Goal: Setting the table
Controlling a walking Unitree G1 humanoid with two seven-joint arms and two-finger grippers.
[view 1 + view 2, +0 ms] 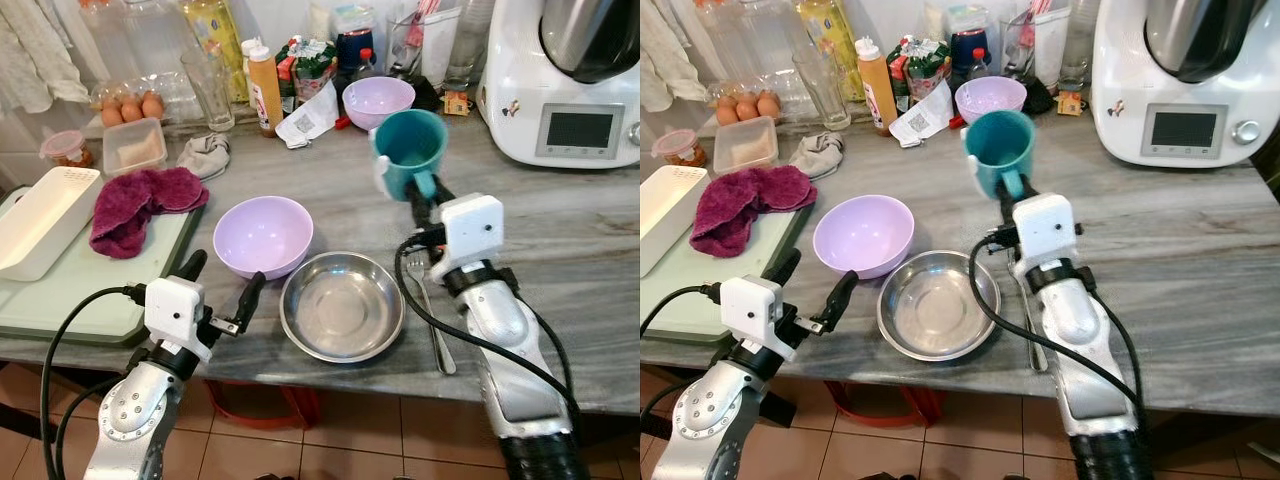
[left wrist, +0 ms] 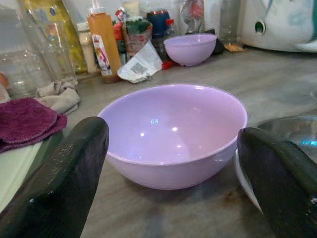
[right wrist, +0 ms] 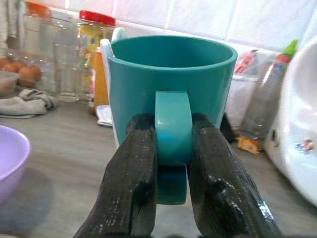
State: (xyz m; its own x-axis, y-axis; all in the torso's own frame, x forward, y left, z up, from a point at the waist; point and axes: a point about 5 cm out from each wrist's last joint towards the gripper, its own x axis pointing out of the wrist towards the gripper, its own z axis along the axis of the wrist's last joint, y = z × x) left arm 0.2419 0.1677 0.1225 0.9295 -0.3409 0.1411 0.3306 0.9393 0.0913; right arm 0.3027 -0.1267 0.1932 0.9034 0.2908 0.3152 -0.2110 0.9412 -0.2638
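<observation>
Step in hand: the right end effector carries the teal ceramic mug, its black fingers pinched on either side of the handle, mug upright above the grey marbled tabletop.
Doing it well: keep the mug level; I judge the open spot beyond the metal fork, right of the shallow round steel dish, the natural landing place. Lower until the base sits flat, then part the fingers sideways so the handle is not dragged.
Risk: a handle-only pinch may let the mug swing.
Left end effector: spread wide and empty, low at the tabletop edge, aimed at the near lilac plastic bowl, just short of it.
Counts: two lilac bowls, the second far back among bottles; one steel dish; one fork; one mug.
</observation>
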